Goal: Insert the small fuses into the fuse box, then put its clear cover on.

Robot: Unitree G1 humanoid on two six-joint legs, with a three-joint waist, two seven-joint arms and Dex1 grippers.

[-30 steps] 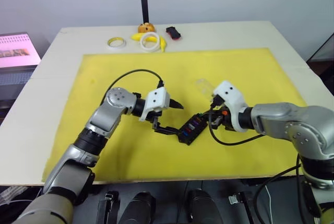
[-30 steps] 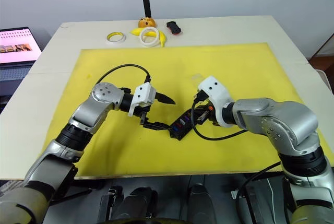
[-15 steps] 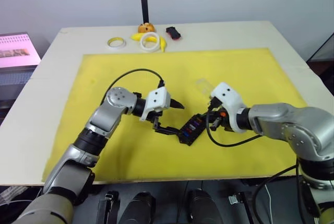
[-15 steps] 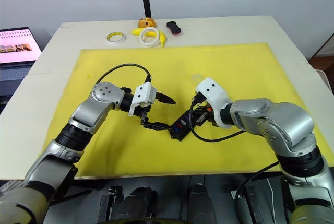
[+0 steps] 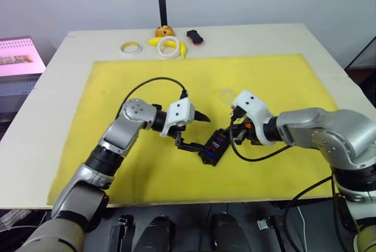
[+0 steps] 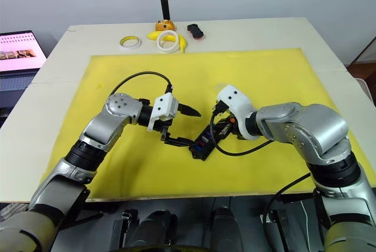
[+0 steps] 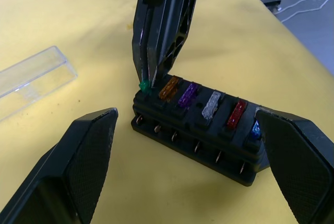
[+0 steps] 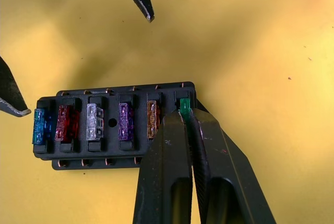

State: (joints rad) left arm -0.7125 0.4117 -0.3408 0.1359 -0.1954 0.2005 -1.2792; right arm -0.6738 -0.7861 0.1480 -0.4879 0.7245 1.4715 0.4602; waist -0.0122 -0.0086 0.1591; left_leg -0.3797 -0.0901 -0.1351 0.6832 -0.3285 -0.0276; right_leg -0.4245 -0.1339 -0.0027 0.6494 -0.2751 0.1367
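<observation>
The right gripper (image 8: 187, 115) is covering the near edge of the fuse box (image 8: 112, 125), its fingers pinching a green fuse (image 8: 184, 103) at the end slot. Five more fuses are sitting in the row beyond it. The left gripper (image 7: 182, 145) is reaching in low, jaws spread wide around the box without touching it. The clear cover (image 7: 32, 80) is lying just outside one open finger.
</observation>
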